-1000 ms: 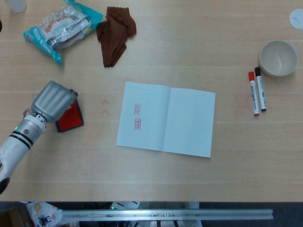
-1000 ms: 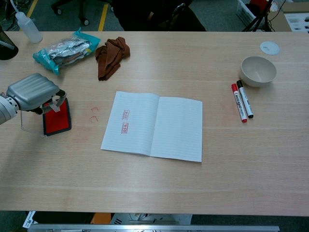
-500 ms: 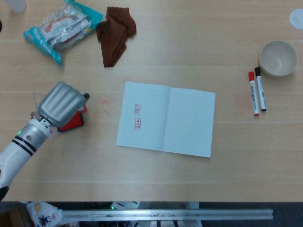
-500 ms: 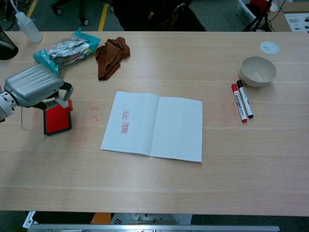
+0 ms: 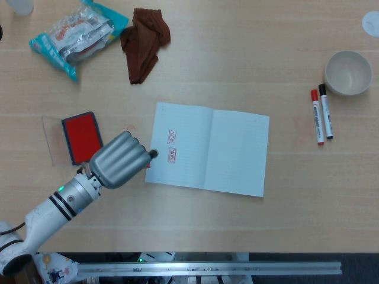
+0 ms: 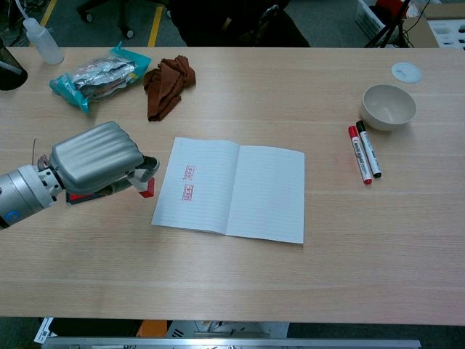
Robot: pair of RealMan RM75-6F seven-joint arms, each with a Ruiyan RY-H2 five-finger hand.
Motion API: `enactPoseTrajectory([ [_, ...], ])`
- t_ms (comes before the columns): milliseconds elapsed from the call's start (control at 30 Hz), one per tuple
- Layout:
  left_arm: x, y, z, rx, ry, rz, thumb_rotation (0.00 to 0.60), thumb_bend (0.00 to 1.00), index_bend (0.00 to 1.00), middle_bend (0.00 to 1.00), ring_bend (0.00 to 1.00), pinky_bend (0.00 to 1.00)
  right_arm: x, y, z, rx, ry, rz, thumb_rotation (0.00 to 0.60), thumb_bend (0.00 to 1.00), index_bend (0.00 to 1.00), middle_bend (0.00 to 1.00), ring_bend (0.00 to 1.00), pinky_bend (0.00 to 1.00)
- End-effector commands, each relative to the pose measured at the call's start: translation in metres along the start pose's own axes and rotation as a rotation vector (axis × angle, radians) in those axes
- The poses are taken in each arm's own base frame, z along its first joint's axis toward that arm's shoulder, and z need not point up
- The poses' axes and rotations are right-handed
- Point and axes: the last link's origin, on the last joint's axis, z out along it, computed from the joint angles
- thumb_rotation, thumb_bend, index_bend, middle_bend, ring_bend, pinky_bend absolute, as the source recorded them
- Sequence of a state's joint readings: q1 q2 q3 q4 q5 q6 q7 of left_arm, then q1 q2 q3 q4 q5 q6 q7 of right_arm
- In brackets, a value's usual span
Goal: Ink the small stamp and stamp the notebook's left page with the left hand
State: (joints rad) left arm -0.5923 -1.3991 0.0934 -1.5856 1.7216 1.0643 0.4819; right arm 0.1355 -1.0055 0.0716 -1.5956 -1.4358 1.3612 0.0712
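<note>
Now left hand (image 5: 118,160) curled round small red stamp (image 6: 147,190), just left of notebook (image 5: 207,148) edge; left page (image 5: 177,145) lies rightward, two prints there. Ink pad (image 5: 82,136) up-left.

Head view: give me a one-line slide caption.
Left hand carries the small stamp from the ink pad toward the notebook's left page.
</note>
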Motion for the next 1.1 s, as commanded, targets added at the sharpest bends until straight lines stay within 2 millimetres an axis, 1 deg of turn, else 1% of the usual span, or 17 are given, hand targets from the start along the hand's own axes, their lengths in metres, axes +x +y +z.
enactPoseTrajectory([
  [33, 0.002, 0.013, 0.008, -0.037, 0.012, -0.006, 0.600, 0.34, 0.56, 1.00, 1.00, 1.00, 0.000, 0.001, -0.001, -0.001, 0.001, 0.001, 0.600, 0.22, 0.34, 0.47, 0.50, 0.54],
  [100, 0.002, 0.020, 0.014, -0.050, 0.020, -0.008, 0.600, 0.34, 0.56, 1.00, 1.00, 1.00, 0.000, 0.001, -0.001, -0.003, 0.001, 0.002, 0.600, 0.22, 0.34, 0.47, 0.50, 0.54],
  [233, 0.000, 0.026, 0.026, -0.060, 0.024, -0.004, 0.600, 0.34, 0.56, 1.00, 1.00, 1.00, 0.000, 0.002, -0.002, -0.005, 0.001, 0.004, 0.600, 0.22, 0.34, 0.47, 0.50, 0.54],
  [533, -0.013, 0.036, 0.037, -0.065, 0.006, 0.021, 0.600, 0.34, 0.57, 1.00, 1.00, 1.00, 0.001, 0.005, -0.004, -0.013, 0.004, 0.001, 0.600, 0.22, 0.34, 0.47, 0.50, 0.54],
  [700, -0.021, 0.042, 0.039, -0.078, -0.007, 0.041, 0.600, 0.34, 0.57, 1.00, 1.00, 1.00, 0.001, 0.006, -0.004, -0.016, 0.003, -0.001, 0.600, 0.22, 0.34, 0.47, 0.50, 0.54],
  [867, -0.030, 0.047, 0.037, -0.091, -0.025, 0.056, 0.600, 0.34, 0.57, 1.00, 1.00, 1.00, 0.001, 0.006, -0.005, -0.018, 0.003, -0.002, 0.600, 0.22, 0.34, 0.47, 0.50, 0.54],
  [1100, -0.035, 0.051, 0.038, -0.083, -0.021, 0.057, 0.600, 0.34, 0.57, 1.00, 1.00, 1.00, 0.001, 0.007, -0.006, -0.022, 0.003, -0.001, 0.600, 0.22, 0.34, 0.47, 0.50, 0.54],
])
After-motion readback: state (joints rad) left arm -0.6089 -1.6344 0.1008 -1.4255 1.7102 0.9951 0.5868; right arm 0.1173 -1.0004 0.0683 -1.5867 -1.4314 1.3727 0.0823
